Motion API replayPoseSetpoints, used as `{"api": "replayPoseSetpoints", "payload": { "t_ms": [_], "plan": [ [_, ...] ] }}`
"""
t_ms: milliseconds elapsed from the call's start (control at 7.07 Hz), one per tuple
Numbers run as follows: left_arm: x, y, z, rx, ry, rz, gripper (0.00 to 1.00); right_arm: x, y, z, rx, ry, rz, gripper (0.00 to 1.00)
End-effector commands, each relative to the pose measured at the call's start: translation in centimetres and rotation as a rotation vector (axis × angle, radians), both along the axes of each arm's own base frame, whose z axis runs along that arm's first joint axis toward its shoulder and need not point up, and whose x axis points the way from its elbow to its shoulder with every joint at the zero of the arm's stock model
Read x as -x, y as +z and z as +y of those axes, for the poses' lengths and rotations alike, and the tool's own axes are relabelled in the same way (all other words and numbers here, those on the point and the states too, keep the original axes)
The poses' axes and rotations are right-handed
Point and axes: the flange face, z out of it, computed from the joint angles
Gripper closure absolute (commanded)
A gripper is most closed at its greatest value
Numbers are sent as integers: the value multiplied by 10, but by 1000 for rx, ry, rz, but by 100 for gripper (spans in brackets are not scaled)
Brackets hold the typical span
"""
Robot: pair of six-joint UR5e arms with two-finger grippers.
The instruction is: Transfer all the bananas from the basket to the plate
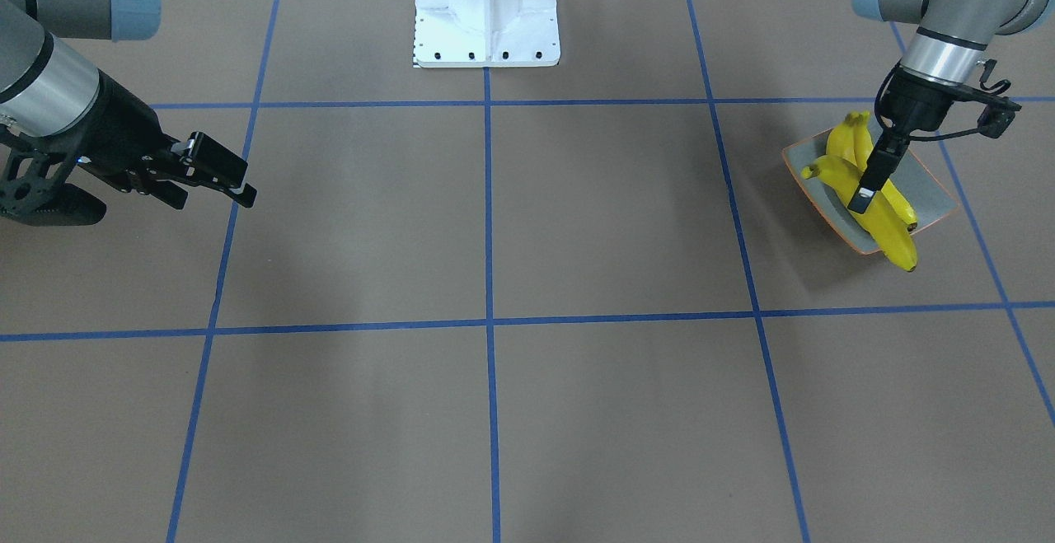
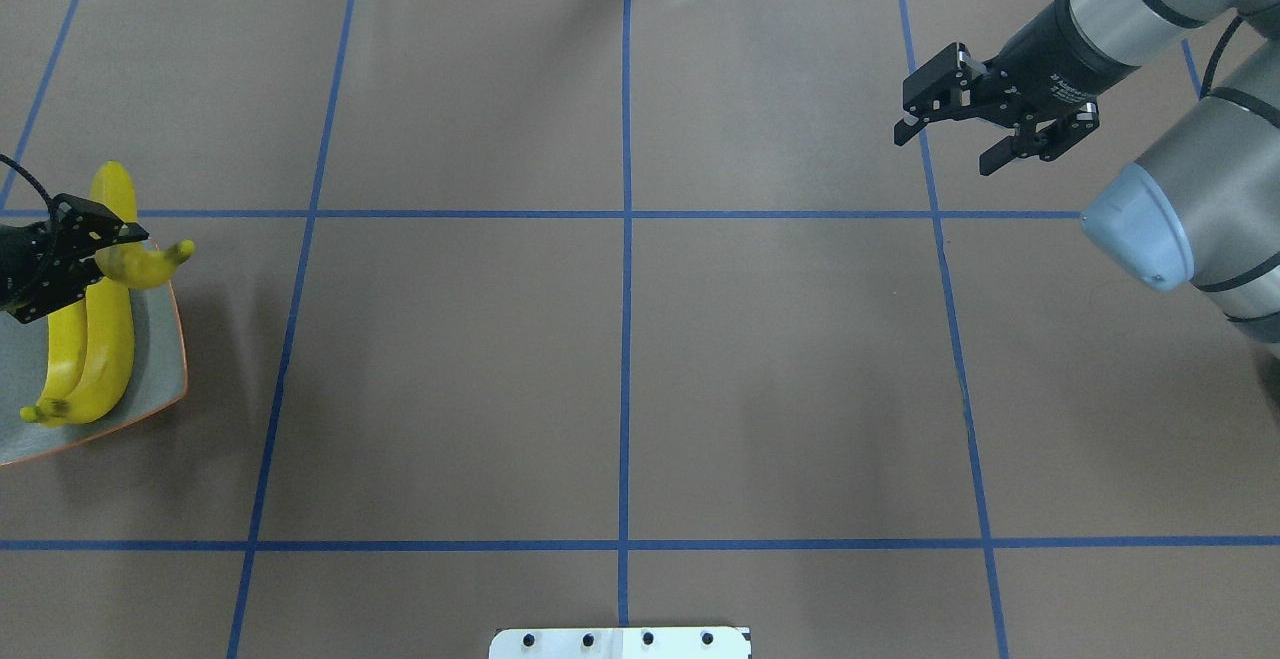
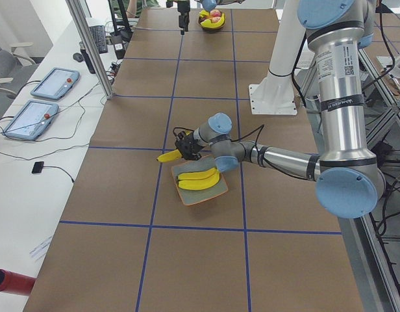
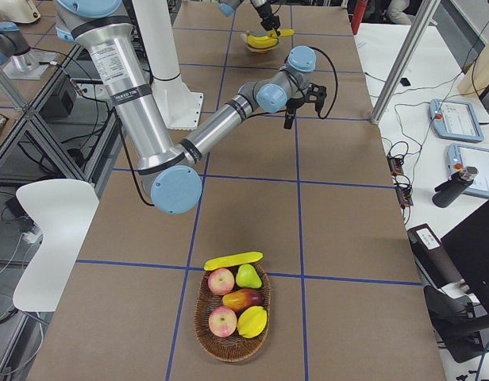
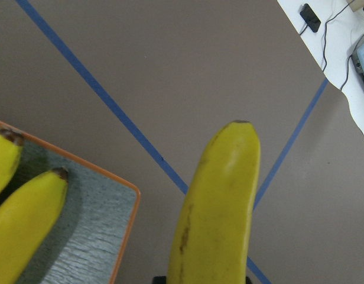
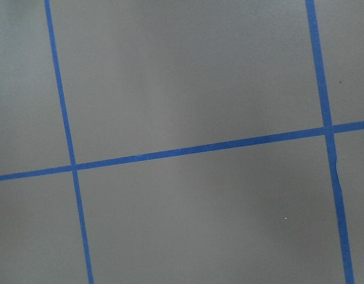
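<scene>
L gripper (image 1: 867, 189) was clamped round the middle of one banana (image 5: 220, 201), fingers snug on both sides, low over the plate (image 1: 930, 184) at the left end of the table (image 1: 577, 213). Couldn't tell whether it touched the two bananas (image 2: 95, 359) already lying in the plate. Step in hand, as I read it: set-down of no. 3 of 4.

Held banana's long axis ran approx. away from the robot, skewed over the two lying ones. Its blunt tip pointed to the operators' side & stuck out past the plate's orange rim, over bare table. The stem end pointed back twd the table's middle. The two in the plate lay side by side, roughly parallel, lengthwise robot-side to operator-side.

Next move, imo: turn the wrist so the axis lines up w/ the other two, draw it back inside the rim, lower, then open. Let go as it was, it'd prob. tip or roll off the edge.

R gripper (image 2: 950, 147) hung over bare table, jaws well apart, nothing in them. Far off at the right end, the last banana (image 4: 232, 260) lay across the rim of the basket (image 4: 229, 355), axis also robot-side to operator-side, next to other fruit (image 4: 221, 281). That one was left to fetch.
</scene>
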Motion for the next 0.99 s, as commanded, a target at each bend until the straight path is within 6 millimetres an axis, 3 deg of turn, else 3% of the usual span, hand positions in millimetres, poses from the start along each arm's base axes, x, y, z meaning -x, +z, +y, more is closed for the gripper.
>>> {"api": "replayPoseSetpoints", "payload": {
  "t_ms": [0, 425, 849],
  "plan": [
    [-3, 13, 8, 20, 17, -20, 100, 1, 6, -1, 6, 1, 6, 0],
    [-21, 21, 26, 34, 76, -36, 100, 2, 6, -1, 7, 1, 7, 0],
    [-12, 43, 44, 14, 137, -107, 100, 4, 6, 0, 0, 3, 13, 0]
  ]
}}
